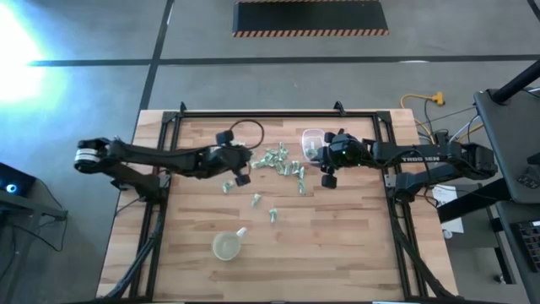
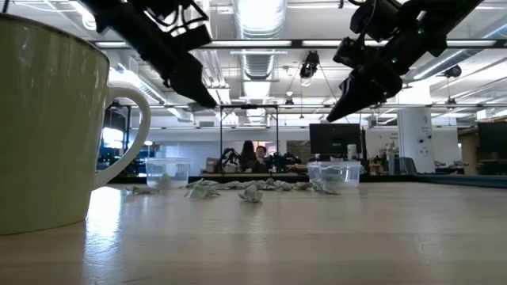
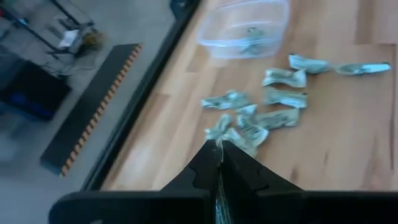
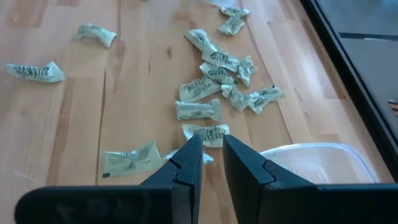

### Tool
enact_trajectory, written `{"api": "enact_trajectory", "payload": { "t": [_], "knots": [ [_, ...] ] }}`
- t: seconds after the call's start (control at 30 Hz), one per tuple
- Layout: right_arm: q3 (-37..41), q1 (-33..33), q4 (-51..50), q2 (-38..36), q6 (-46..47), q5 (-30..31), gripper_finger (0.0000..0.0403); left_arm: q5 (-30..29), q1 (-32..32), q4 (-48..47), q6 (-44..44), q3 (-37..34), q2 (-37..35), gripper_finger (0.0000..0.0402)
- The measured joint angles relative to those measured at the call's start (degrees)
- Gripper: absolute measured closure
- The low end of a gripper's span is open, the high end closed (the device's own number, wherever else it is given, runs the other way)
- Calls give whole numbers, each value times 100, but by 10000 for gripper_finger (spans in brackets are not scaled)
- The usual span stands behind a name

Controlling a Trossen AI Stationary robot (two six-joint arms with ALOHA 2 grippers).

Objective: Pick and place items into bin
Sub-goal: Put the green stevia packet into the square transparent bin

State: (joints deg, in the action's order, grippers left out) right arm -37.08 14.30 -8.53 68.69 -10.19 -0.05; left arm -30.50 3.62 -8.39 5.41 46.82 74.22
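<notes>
Several tiny pale green and silvery wrapped items (image 1: 279, 160) lie heaped and strewn on the wooden table, also visible in the wrist views (image 3: 255, 118) (image 4: 211, 81) and as a low row (image 2: 253, 190). My left gripper (image 1: 241, 174) (image 2: 203, 96) (image 3: 218, 147) hovers above the table at the heap's left side, shut on one item. My right gripper (image 1: 326, 171) (image 2: 339, 111) (image 4: 212, 148) hangs above the table at the heap's right side, open by a narrow gap with nothing between its fingers. A clear bin (image 1: 312, 142) (image 3: 245, 28) (image 4: 317, 163) stands by the right gripper. My left gripper pinches a thin pale green item between its two fingers. Only a sliver of the item (image 3: 218, 186) shows in the slit between them. The item is lifted clear of the table.
A yellowish cup with a handle (image 1: 226, 246) (image 2: 47, 119) stands near the table's near edge. A second clear container (image 2: 166, 171) sits at the far left of the heap. Single items lie scattered mid-table (image 1: 256, 200). A black frame (image 1: 278, 115) rims the table.
</notes>
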Motion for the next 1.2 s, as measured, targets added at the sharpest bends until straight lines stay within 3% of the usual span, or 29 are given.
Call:
{"api": "enact_trajectory", "payload": {
  "t": [0.47, 0.63, 0.77, 0.97, 1.2],
  "knots": [
    [7, -4, 461, 0, 124, 2, 349, -842, 182, 24, 251, -948, -950, 401],
    [39, -4, 464, 0, 124, 2, 349, -1206, 453, 22, 249, -1154, -994, 401],
    [63, -5, 460, 0, 124, 2, 349, -1067, 688, 94, 245, -1272, -878, 401],
    [63, -6, 462, 0, 158, 2, 349, -278, 1013, 588, 265, -1414, -827, 401],
    [63, -4, 457, 0, 229, 2, 348, 37, 1257, 671, 400, -1422, -827, 401]
  ]
}}
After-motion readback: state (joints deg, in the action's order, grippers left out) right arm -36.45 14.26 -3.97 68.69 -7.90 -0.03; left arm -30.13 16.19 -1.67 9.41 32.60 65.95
